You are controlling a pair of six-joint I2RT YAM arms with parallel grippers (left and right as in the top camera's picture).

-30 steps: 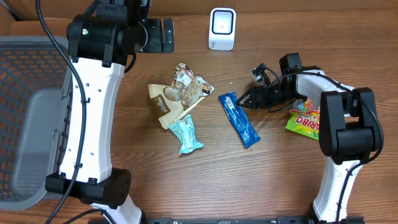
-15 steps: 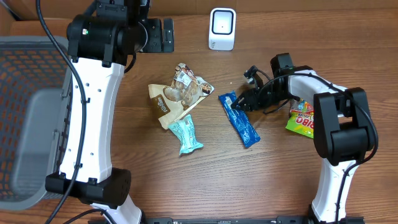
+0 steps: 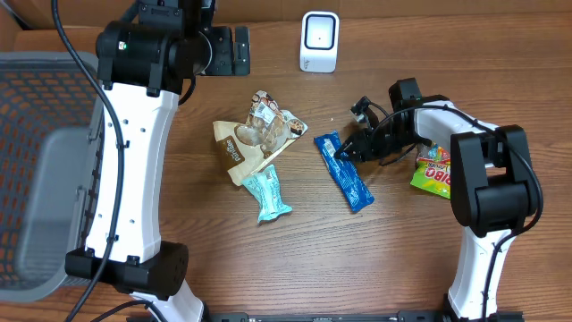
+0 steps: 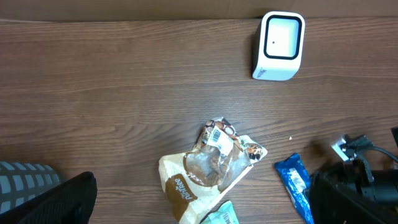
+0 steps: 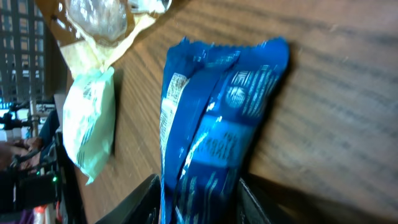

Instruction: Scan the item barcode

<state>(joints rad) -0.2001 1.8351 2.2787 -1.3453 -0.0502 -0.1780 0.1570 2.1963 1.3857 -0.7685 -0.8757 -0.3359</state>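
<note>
Blue packet (image 3: 349, 179) lies flat near the centre of the table (image 3: 402, 259), long axis running 11 to 5 o'clock. Right gripper (image 3: 347, 154) sits at its 11 o'clock end, jaws narrowed around the wrapper; a firm clamp cannot be confirmed. Candy bag (image 3: 433, 174) lies at 3 o'clock. Scanner (image 3: 319, 41) stands at 12 o'clock. Left gripper (image 3: 230, 51), at 11 o'clock, is spread wide and empty.

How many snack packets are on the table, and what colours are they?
blue packet: 1
mint-green packet: 1
tan packet: 1
rainbow gummy packet: 1
Total: 4
</note>
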